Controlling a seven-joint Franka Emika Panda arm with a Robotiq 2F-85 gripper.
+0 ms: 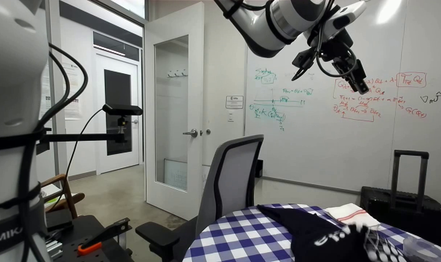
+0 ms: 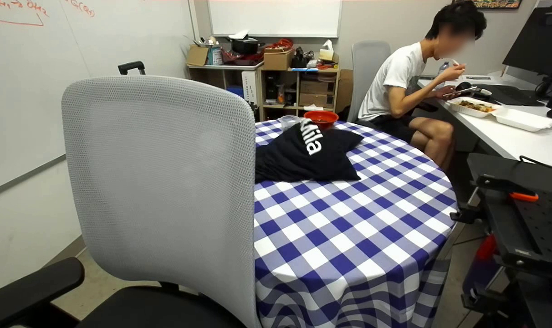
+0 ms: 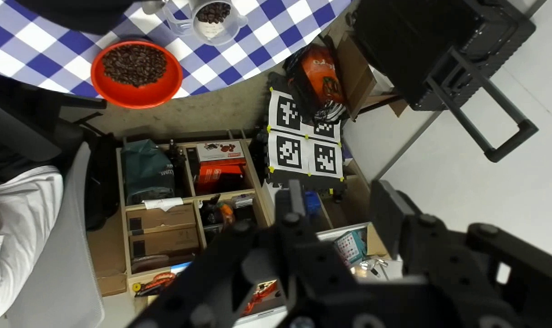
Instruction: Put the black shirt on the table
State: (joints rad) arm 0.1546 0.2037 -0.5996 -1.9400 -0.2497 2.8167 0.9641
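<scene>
Black shirt: is lying on the table, limp and creased, its white lettering facing up; the fabric is sagging into loose folds because nothing is stretching it.
Support: the table is bearing the garment; no grip is holding any part up.
Grey office chair: its back is covering part of the shirt in an exterior view, leaving the hidden end unreadable there.
Hand: is hanging high, well apart from the shirt, in front of the whiteboard in an exterior view; that clearance is probably serving to avoid snagging fabric.
Fingers: are standing well apart in the wrist view, the background showing between them; gripping nothing, which is fitting for a garment already set down.
Red bowl: is sitting near the table's edge, its raised rim presumably stopping the dark beans from rolling off.
Towel: is lying near the shirt; whether they are touching, cannot tell.
Placement status (judged): task is looking complete; the next move is calling only for leaving the shirt be. Re-gripping would be risking a drag toward the bowl.
</scene>
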